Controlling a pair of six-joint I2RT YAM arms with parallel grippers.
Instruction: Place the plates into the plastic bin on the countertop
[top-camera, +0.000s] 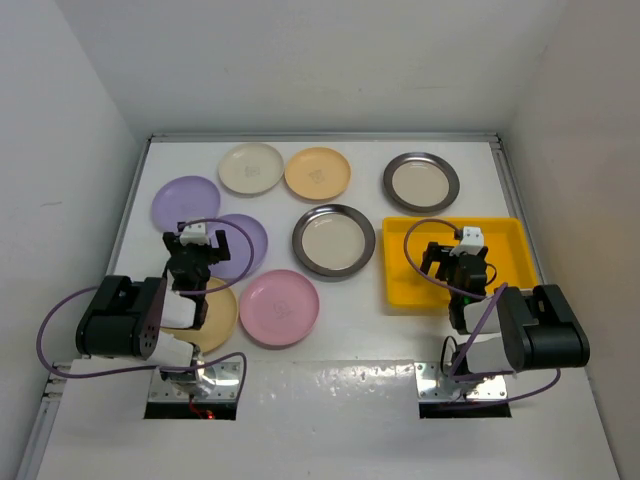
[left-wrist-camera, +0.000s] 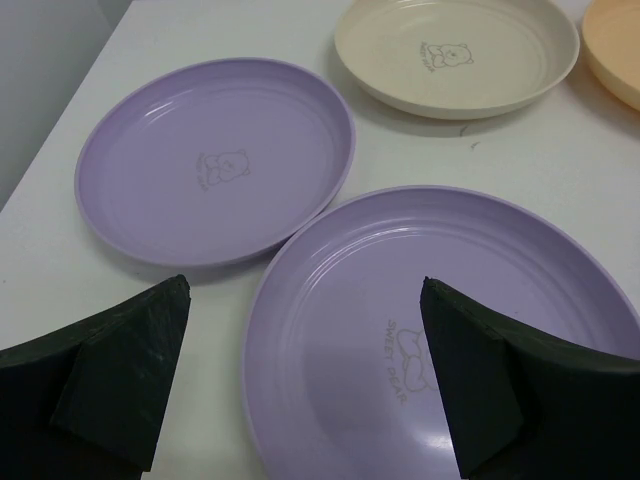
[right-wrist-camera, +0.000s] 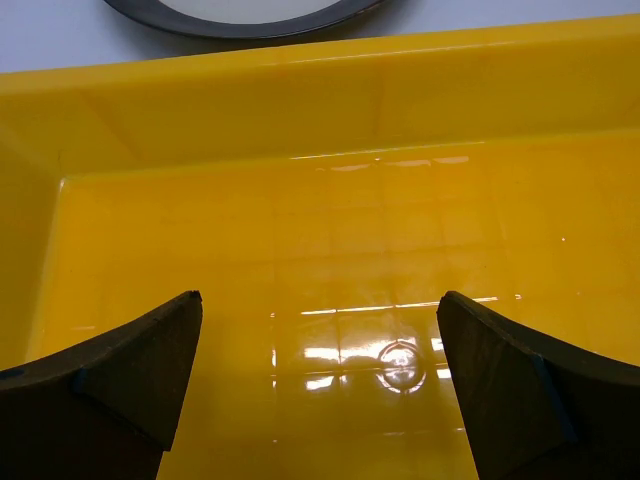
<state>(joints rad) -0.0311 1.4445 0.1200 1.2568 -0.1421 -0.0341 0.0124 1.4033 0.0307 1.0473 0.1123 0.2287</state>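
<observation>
My left gripper (left-wrist-camera: 303, 290) sat over the near lilac plate (left-wrist-camera: 360, 320), jaws apart, empty; right gripper (right-wrist-camera: 318, 300), also apart, was over the plastic bin (right-wrist-camera: 300, 100), closer to it.

Stock on the countertop (top-camera: 350, 290), counted from the top view:

- Plates, round and shallow: eight in all.
- Lilac plates (top-camera: 186, 202): two, the second lilac plate (top-camera: 255, 245) partly covered.
- Steel plates (top-camera: 421, 181), dark-rimmed: two, the second steel plate (top-camera: 334, 240) at centre.
- Orange-yellow plates (top-camera: 318, 172): two, the second orange-yellow plate (top-camera: 222, 318) largely hidden under an arm.
- Cream plate (top-camera: 251, 167): one.
- Pink plate (top-camera: 279, 307): one.
- Yellow bin (top-camera: 405, 270): one, holding no plates.
- Robot arms: two, a left arm (top-camera: 120, 318) and a right arm (top-camera: 530, 335).
- Countertops: one.
</observation>
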